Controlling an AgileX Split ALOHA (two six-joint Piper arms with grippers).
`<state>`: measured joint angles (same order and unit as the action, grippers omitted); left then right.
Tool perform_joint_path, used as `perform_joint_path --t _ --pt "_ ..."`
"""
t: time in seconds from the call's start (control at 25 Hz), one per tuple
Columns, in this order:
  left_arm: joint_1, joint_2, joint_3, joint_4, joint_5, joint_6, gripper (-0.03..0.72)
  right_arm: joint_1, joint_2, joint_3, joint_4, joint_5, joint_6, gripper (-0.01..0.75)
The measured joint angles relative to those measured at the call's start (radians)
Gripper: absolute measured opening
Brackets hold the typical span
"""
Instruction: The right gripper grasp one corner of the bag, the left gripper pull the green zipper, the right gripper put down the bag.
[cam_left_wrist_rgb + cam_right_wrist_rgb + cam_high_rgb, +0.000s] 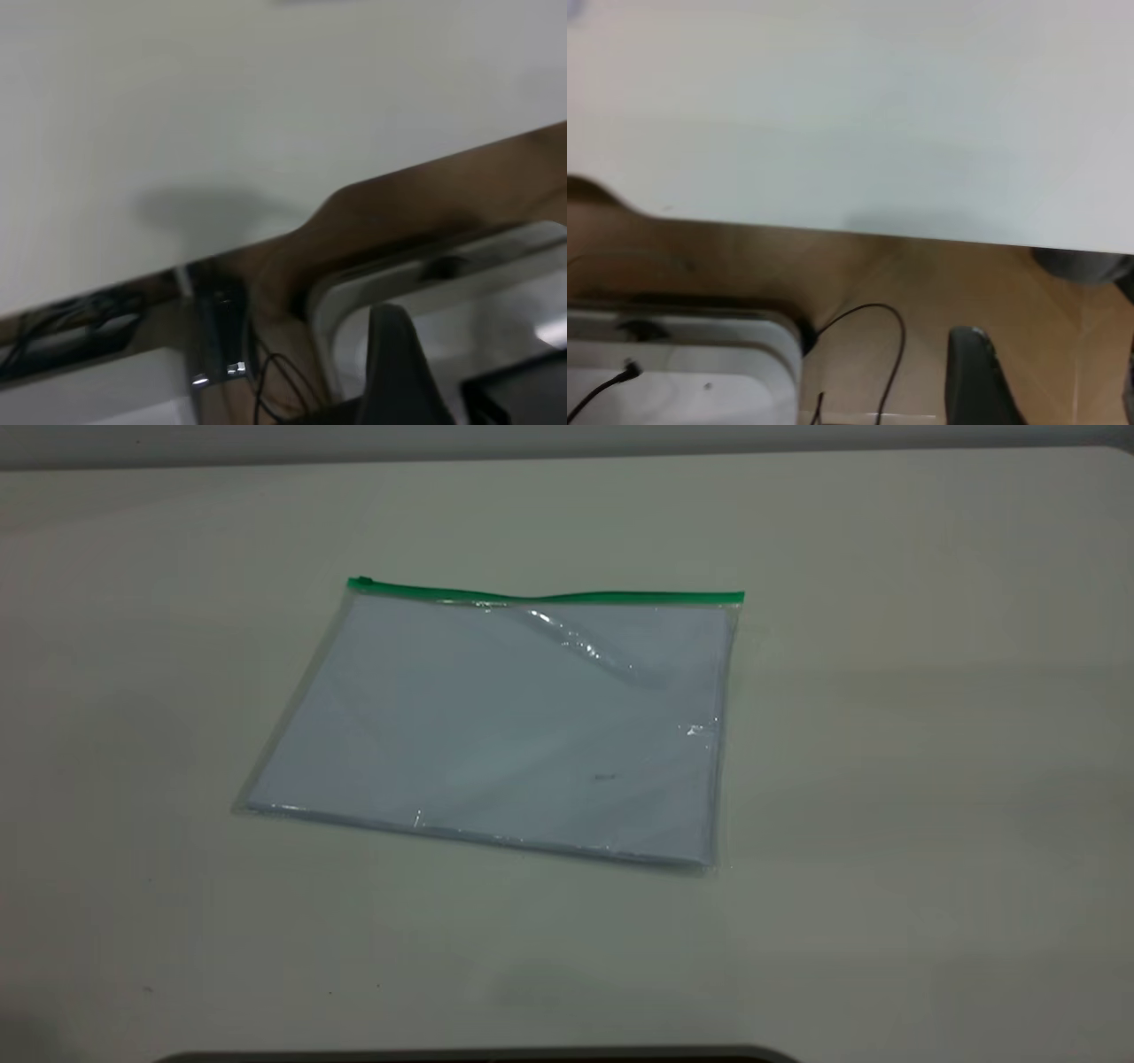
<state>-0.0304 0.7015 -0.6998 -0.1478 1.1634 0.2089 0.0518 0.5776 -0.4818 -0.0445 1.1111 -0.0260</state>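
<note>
The bag (505,726) lies flat on the white table (886,779), a clear pouch with pale bluish-white sheets inside. The green zipper (549,595) runs along its far long edge, with the darker slider tab (361,584) at the far left corner. Neither gripper shows in the exterior view. The left wrist view shows only a dark part of my left gripper (399,363), off the table beyond its edge. The right wrist view shows only a dark part of my right gripper (976,376), also off the table over the floor. A sliver of the bag shows at the top left corner of the right wrist view.
The table edge (266,239) with the brown floor beyond it, a white unit (682,354) and black cables (877,345) show below in the wrist views. A dark rim (478,1056) lies at the table's near edge.
</note>
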Motion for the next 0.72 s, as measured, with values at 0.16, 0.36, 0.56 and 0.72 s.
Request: perform_joint_path --t 0.16,0.36,0.56,0.72 --pt "0.000 -0.163 0.089 0.066 -0.001 -0.058 0.522 0.000 -0.026 0.000 -0.019 -0.007 0.026 0.436" --pt "0.000 -0.371 0.180 0.066 -0.026 -0.063 0.522 0.000 -0.072 0.000 -0.019 -0.008 0.026 0.436" --pt "0.000 -0.541 0.210 0.066 -0.027 -0.066 0.522 0.000 -0.094 0.000 -0.019 -0.008 0.026 0.436" --pt "0.000 -0.653 0.210 0.066 -0.026 -0.068 0.522 0.000 -0.094 0.000 -0.019 -0.008 0.026 0.436"
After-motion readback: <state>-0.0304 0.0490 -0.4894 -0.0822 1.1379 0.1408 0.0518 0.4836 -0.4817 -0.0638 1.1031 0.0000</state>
